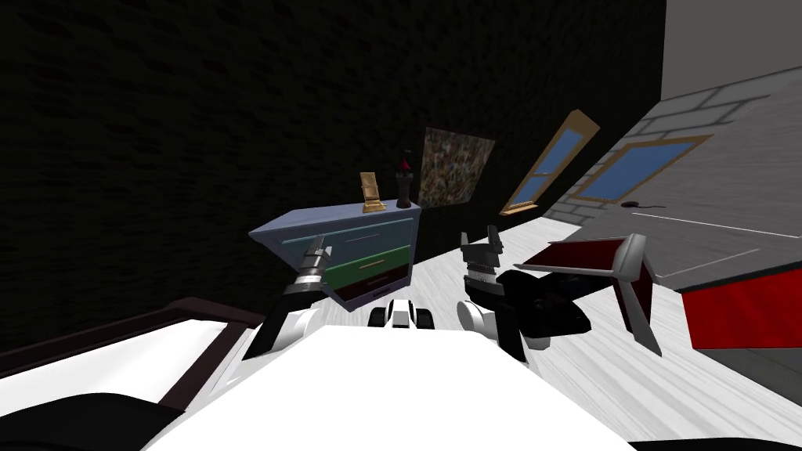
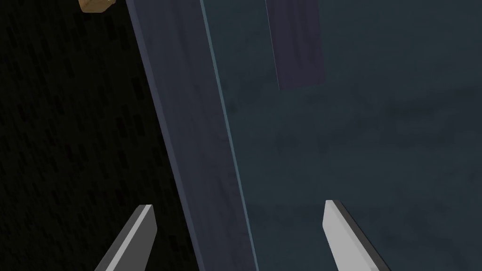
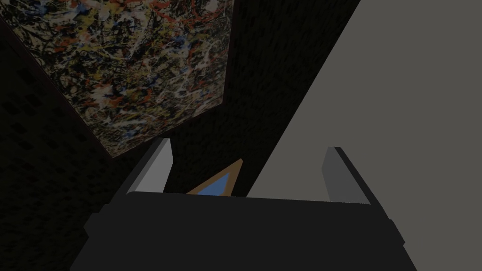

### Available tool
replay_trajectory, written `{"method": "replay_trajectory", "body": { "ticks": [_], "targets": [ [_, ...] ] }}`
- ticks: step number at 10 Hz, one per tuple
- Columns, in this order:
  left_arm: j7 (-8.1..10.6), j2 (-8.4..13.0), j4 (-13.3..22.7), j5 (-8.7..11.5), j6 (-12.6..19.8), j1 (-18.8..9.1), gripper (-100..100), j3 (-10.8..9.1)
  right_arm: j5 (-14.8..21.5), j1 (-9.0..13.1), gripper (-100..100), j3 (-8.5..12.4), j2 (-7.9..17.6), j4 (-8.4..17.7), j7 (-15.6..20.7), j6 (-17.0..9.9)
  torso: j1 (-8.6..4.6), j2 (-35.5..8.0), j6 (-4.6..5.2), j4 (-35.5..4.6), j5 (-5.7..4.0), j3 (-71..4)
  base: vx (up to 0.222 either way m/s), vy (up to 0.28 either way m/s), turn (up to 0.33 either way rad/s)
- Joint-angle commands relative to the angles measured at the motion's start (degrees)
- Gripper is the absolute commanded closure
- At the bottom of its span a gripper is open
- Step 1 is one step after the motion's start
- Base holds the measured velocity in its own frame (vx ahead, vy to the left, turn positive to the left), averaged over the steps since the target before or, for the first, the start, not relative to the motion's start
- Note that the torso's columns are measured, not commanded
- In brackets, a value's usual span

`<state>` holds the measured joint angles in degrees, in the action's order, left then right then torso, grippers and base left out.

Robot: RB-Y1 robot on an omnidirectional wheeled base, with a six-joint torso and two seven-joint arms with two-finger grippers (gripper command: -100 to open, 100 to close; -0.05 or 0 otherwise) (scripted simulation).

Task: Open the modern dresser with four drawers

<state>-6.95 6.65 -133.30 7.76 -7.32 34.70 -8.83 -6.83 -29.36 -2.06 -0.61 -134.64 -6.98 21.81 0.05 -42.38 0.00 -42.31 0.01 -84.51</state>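
arms both forward, left pincer [image 2: 238, 204] spread at dresser [image 1: 368, 235] top edge, right pincer [image 3: 248, 146] spread, held upright

forearms black | wrists grey, seemingly ribbed | left hand [image 1: 320, 239], right hand [image 1: 479, 237]: dark box, pale grey blade fingers [image 2: 340, 235]

Outstretched left pincer [image 2: 237, 207], raised right pincer [image 3: 249, 150], both spread wide.

1. Head cam: up high, rolled, looking steeply down and forward at the blue-grey dresser with blue, green and dark red drawers [image 1: 368, 254].
2. Left wrist cam: facing the same dresser, right up against its blue top drawer front [image 2: 353, 150].
3. Right wrist cam: tilted up at the speckled multicolour painting [image 3: 127, 61] on the wall. The head cam catches that too.
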Motion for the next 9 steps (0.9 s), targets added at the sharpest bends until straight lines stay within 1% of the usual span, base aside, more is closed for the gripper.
{"method": "replay_trajectory", "body": {
  "ticks": [1, 6, 9],
  "targets": [
    [0.11, 0.1, 0.0, 1.0, 3.3, 0.2, -100, -0.89, 0.0, 0.0, 0, 0.0, 0.0, 0.0, 0.0, 0.0, -0.04, 0.0, 0.0, 0.0, -0.01, 0.0, 0.045, -0.124, 0.071],
    [0.1, 0.1, 0.0, 2.6, 9.3, 0.8, -100, -2.14, 0.0, 0.0, 0, 0.0, 0.0, 0.0, 0.0, 0.0, -0.04, 0.1, 0.0, 0.0, -0.01, -0.1, 0.056, -0.125, 0.073],
    [0.1, 0.2, 0.0, 3.4, 12.2, 1.1, -100, -2.74, 0.0, 0.0, 0, 0.0, 0.0, 0.0, 0.0, 0.0, 0.01, 0.0, 0.01, 0.0, 0.0, 0.0, 0.033, -0.107, 0.052]
  ]
}}
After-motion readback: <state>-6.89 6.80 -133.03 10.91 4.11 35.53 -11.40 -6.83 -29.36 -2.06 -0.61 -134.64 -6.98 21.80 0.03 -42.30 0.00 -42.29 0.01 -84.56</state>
